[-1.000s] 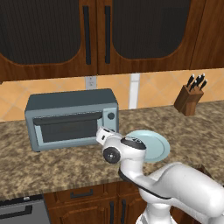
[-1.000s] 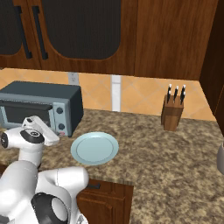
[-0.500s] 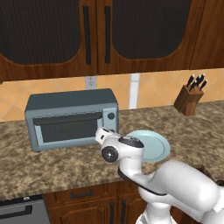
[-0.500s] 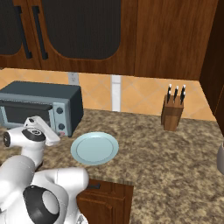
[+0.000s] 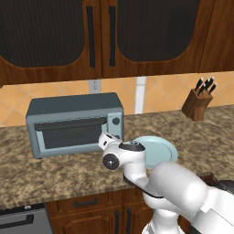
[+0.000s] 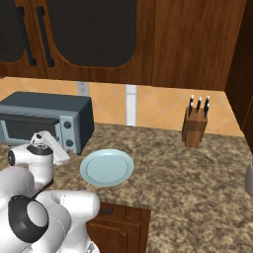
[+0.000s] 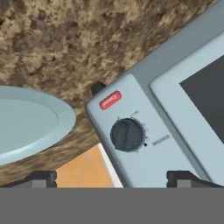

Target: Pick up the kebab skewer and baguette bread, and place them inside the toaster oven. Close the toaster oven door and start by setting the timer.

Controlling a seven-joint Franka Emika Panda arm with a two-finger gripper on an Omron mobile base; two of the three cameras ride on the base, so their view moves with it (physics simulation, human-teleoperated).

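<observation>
Hand view: wide-open, empty fingers (image 7: 111,177) face the toaster oven (image 5: 73,123). Its round dark timer knob (image 7: 127,134) sits straight ahead between them, just beyond, closed door (image 7: 192,92) to one side.

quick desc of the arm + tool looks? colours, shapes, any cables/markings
Arm: glossy white, rounded bulbous links, with round dark grey-black joint caps. Tool: two small dark blocky fingertips, squared ends. No cables or markings visible on either.

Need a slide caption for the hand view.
Open jaws facing the toaster oven control panel, round knob centred, pale blue plate alongside.
</observation>
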